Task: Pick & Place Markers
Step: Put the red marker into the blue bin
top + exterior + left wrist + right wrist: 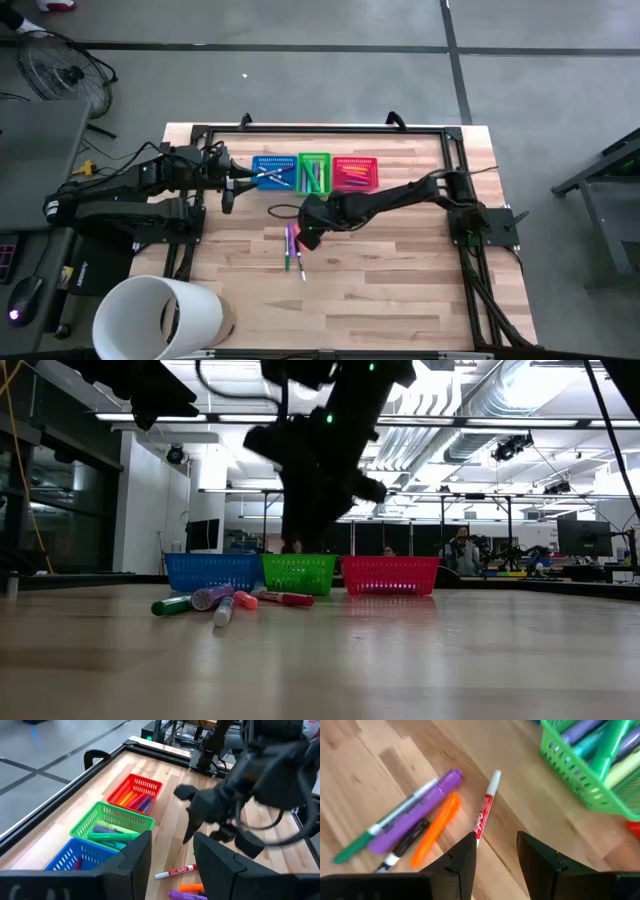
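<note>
Judging task mostly done: we saw blue basket [272,172], green basket [314,171], red basket [355,172] already holding markers. Small cluster of loose markers [415,825] lay on bench [400,270] beside green basket: purple, orange, green, red-and-white. Right gripper [495,855] hovered over them, parted, empty. Left gripper [170,865] waited near blue basket, parted, empty.

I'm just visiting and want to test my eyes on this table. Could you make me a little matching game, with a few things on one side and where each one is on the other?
Things:
1. red marker
2. blue basket
3. red basket
4. right gripper

Places:
A. at the row's end nearest the left gripper
B. lying on the bare wood beside an orange marker
C. open, above the loose markers
D. on the far side of the green basket from the blue one

Pairs: 1-B, 2-A, 3-D, 4-C
</note>
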Available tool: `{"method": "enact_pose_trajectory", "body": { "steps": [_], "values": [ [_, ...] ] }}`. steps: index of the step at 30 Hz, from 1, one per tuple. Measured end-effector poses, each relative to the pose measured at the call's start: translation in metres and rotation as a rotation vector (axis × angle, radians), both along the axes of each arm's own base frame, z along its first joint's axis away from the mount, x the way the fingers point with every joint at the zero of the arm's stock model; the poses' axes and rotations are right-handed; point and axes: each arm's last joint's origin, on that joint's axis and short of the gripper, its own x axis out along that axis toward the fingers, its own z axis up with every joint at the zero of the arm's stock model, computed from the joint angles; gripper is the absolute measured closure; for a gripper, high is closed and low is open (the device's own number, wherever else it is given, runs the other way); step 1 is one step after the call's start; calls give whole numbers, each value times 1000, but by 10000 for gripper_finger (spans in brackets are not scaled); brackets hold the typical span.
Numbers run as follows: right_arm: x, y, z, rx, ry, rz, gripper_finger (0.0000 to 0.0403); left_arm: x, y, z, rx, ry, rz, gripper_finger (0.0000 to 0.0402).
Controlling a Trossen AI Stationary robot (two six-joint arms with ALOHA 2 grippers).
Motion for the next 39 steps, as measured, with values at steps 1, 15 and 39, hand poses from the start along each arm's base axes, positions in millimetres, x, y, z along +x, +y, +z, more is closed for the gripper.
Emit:
{"method": "enact_pose_trajectory", "body": {
  "steps": [1,15,39],
  "values": [
    [1,0,-4,3,9,-1,274,0,0,0,1,0,2,257],
    [14,13,-37,-57,2,34,274,-2,0,-5,-44,45,20,257],
    [8,20,-69,63,161,50,293,-2,0,-5,-45,51,39,257]
  ]
}}
